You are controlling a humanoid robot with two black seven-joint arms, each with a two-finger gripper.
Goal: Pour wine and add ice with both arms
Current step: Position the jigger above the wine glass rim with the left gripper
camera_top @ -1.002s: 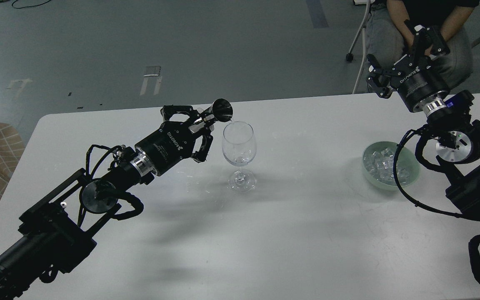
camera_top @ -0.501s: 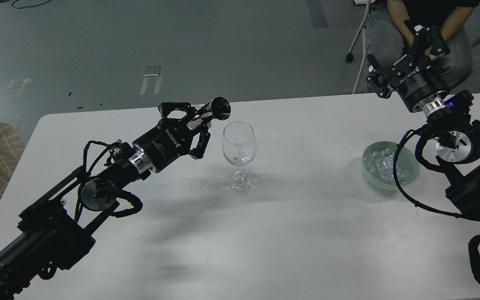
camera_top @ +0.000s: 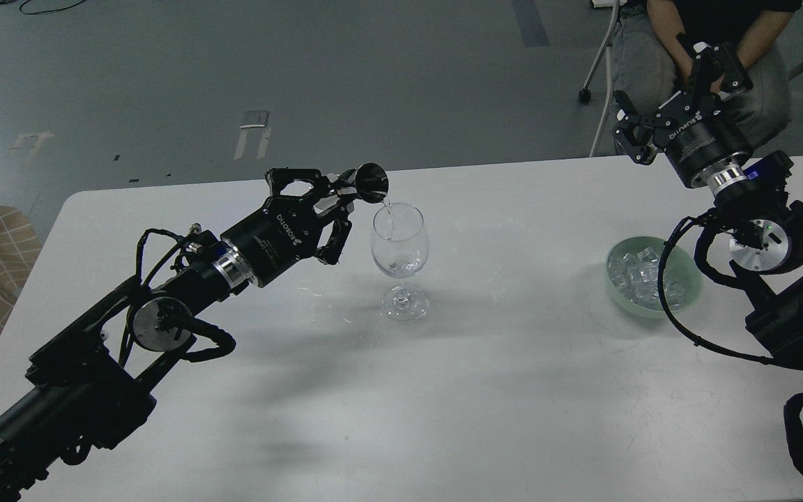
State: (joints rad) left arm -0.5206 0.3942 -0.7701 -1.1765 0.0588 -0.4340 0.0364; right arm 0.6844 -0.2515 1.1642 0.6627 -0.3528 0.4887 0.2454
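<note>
**Clear liquid runs from tilted jigger into the glass**

Colourless wine (camera_top: 387, 207) falls in a thin thread from the lip of a small dark metal jigger (camera_top: 371, 183) into the wine glass (camera_top: 400, 239), where a little pools in the bowl. The glass stands upright near the middle of the bench (camera_top: 485, 390). At its 10 o'clock, the left hand (camera_top: 328, 197) has its fingers clamped on the jigger's narrow waist, mouth tipped toward the rim.

At the glass's 3 o'clock, well apart, a pale green bowl (camera_top: 689, 287) holds the ice (camera_top: 642, 277), a heap of clear cubes. Beyond the bowl, at its 12 o'clock, the right hand (camera_top: 673, 90) hangs above the bench's far edge with fingers spread and nothing between them.

The bench is matt white, faintly scuffed, with soft arm shadows. Grey floor with tape marks lies behind; a seated person (camera_top: 715, 42) is at 1 o'clock.

Half a second ago the jigger was already at the rim and nothing flowed; now it is pouring. The right arm has not moved.
</note>
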